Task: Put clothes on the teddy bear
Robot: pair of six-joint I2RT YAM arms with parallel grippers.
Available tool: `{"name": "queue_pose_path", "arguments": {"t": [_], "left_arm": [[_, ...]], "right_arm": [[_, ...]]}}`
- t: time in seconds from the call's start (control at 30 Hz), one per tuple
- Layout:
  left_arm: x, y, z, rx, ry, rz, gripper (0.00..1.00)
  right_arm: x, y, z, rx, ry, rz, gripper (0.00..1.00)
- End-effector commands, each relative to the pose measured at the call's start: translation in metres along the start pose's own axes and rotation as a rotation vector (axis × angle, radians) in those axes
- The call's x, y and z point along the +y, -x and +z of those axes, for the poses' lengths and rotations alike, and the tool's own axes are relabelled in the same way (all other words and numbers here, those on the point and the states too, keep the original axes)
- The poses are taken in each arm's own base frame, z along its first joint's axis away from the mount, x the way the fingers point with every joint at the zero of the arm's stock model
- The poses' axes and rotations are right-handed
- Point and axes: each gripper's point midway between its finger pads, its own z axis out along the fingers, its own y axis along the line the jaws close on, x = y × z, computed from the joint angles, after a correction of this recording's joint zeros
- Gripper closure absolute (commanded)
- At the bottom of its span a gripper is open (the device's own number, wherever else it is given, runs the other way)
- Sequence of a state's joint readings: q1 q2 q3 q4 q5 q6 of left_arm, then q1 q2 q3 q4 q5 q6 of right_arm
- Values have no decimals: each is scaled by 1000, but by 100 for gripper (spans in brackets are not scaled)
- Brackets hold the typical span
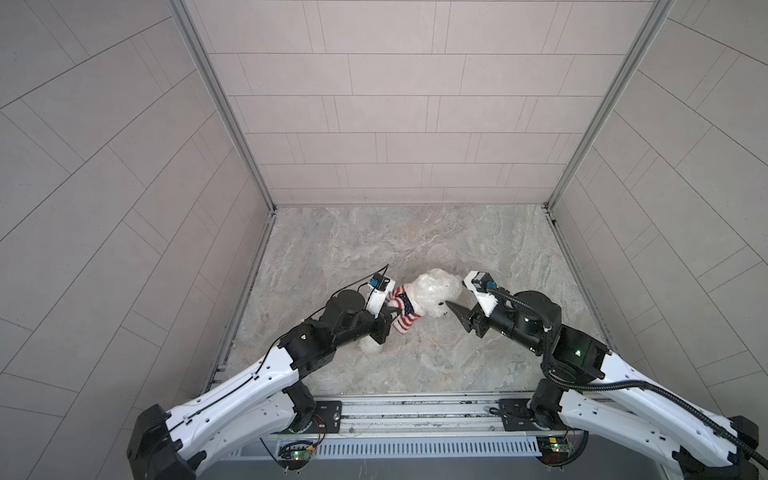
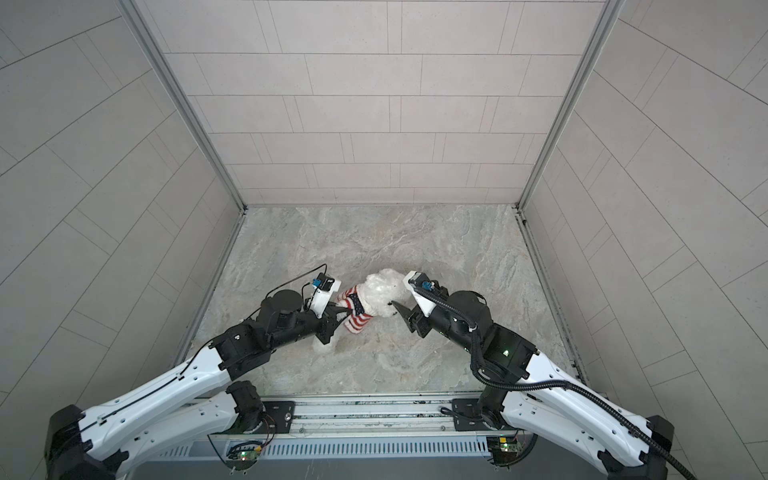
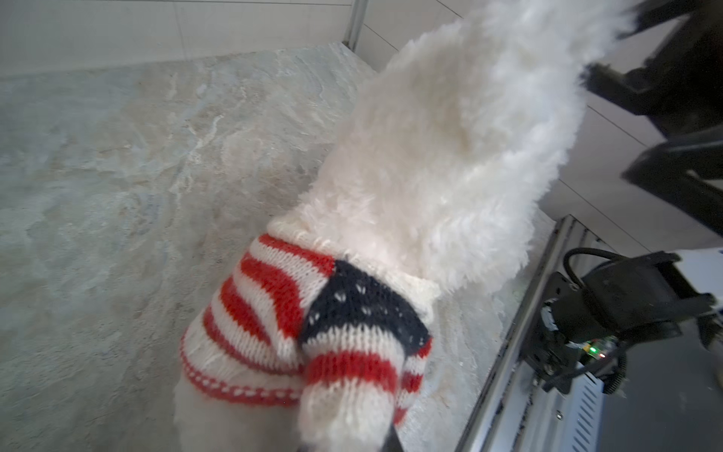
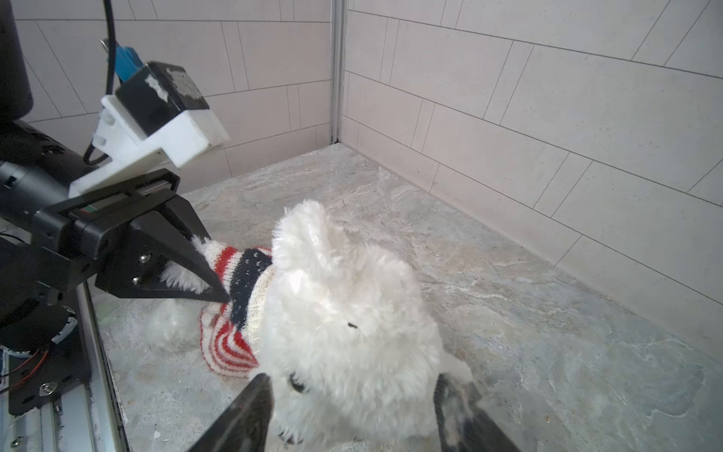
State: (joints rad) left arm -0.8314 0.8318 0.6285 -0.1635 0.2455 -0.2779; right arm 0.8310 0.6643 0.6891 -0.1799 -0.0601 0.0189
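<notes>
Right wrist view: right gripper point(image 4: 352, 377) released, jaws spread, teddy bear point(image 4: 344, 297) head sitting between them, bear lying on marble table point(image 4: 528, 313); left gripper point(image 4: 215, 270) clenched on sweater point(image 4: 231, 340) at sleeve, paw fur showing deeper between jaws. Step looks like seating sleeve on arm. Best way: pull along limb, gently, right jaws closing on head as anchor. Bear fluffy, white, round-eared; striped knit with navy patch already over neck and torso.

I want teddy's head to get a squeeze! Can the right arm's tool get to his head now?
Probably yes. The right tool is open, its fingers either side of the head of the teddy bear, nothing between. The left tool pinches a sleeve of the sweater on the far side, out of the way.
</notes>
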Motion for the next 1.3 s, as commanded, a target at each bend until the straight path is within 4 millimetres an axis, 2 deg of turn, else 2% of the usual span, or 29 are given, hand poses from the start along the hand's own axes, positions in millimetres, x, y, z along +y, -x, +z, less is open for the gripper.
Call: {"name": "queue_pose_path", "arguments": {"t": [0.0,0.07,0.17,0.47,1.0,1.13,1.27], "left_arm": [[-39,23,-24,-29,-187,-10,100],[-50,22,-33,-15,-239,-3,100],[-57,20,-43,7,-277,3,100],[-69,27,-57,-19,-350,-15,100],[-67,34,-61,-45,-338,-30,100],[-61,33,-56,-41,-309,-43,100],[-44,32,-46,-30,-246,-82,100]], "right_arm": [[12,18,-19,-108,88,-23,28],[16,25,-32,-159,114,-30,26],[22,28,-41,-174,153,-43,25],[44,31,-38,-163,287,-40,29],[54,31,-33,-145,345,-60,71],[54,33,-35,-157,347,-52,82],[53,37,-36,-171,344,-21,96]]}}
